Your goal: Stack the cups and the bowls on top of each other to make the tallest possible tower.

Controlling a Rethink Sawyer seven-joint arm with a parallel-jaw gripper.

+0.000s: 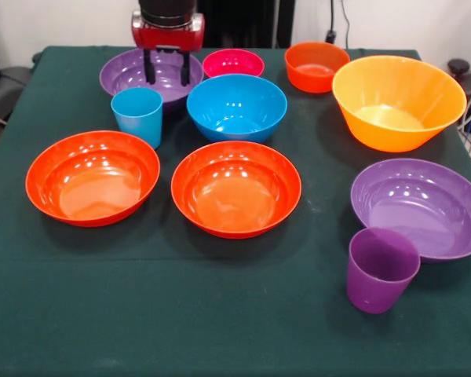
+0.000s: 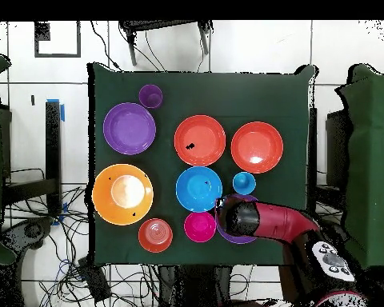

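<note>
Hovering: gripper above purple bowl, fingers apart, holding nothing
Beside gripper: light blue cup, blue bowl, pink bowl

The bowls, such as the wide orange-red one, and the purple cup look like glossy, smooth plastic; the table's dark green cloth is matt.
</note>
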